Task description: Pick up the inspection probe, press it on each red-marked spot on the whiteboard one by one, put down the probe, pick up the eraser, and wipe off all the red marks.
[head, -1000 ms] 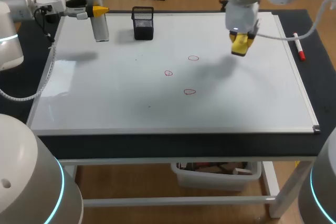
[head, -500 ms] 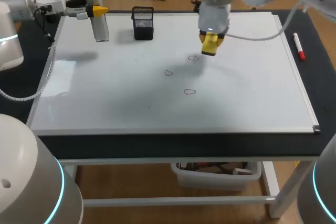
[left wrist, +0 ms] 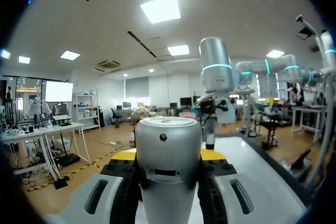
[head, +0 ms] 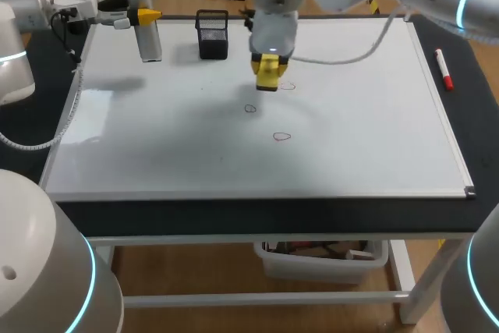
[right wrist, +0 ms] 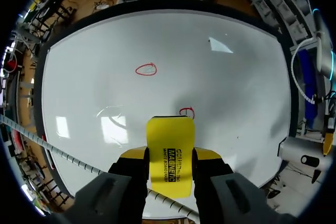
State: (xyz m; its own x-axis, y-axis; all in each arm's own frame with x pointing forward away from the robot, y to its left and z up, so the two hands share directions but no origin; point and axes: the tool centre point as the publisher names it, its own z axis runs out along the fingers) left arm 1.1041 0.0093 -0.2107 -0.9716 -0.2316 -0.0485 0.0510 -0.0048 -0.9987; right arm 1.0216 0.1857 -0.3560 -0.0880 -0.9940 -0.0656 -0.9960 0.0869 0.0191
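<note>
Three marks (head: 281, 136) unwiped on the whiteboard (head: 374, 146): sweeps left from the far right with eraser (right wrist: 170, 150) clenched in right gripper (head: 268, 66), hovers now by the farthest mark (head: 288, 86), likely about to wipe; holds probe (left wrist: 168, 156) clamped in left gripper (head: 142, 15) at far left.

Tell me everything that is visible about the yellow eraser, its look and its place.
The eraser is a flat yellow block with rounded corners and black print on its face. The right gripper clamps it from both sides, one end reaching out past it. It is over the whiteboard, with one red mark just ahead of that end and a second red mark farther on. Whether it touches the board cannot be told.
</note>
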